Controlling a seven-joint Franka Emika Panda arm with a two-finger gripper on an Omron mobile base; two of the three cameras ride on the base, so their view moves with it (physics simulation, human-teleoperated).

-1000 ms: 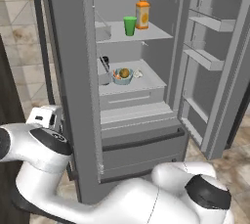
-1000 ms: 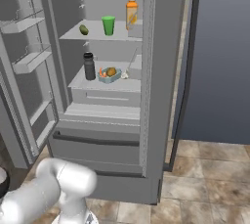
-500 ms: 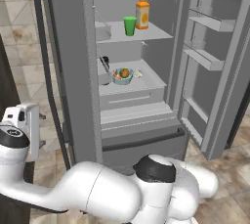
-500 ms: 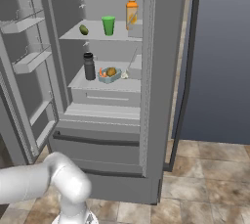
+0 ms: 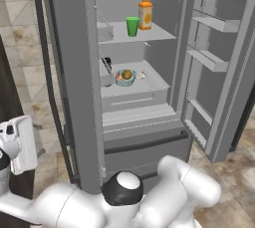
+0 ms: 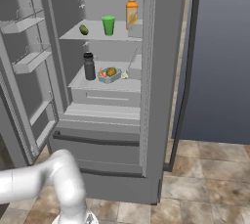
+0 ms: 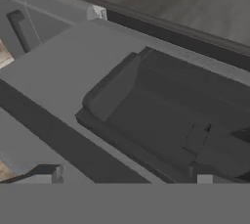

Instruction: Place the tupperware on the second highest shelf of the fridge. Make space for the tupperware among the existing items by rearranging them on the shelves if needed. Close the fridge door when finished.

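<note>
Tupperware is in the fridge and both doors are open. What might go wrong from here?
1. Both fridge doors stand wide open, one on the far side from the arm's hand, so closing it likely needs a long swing across.
2. The tupperware sits near the shelf front beside a dark bottle; a careless pass could knock either.
3. Fingers face the dispenser panel; contact is possible.

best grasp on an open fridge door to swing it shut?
Judging by its pose, skip gripping: the open door stands swung wide, inner bins facing the fridge interior. Push its free outer edge from the outside face, toward the shelves. Its handle is visible here.
</note>
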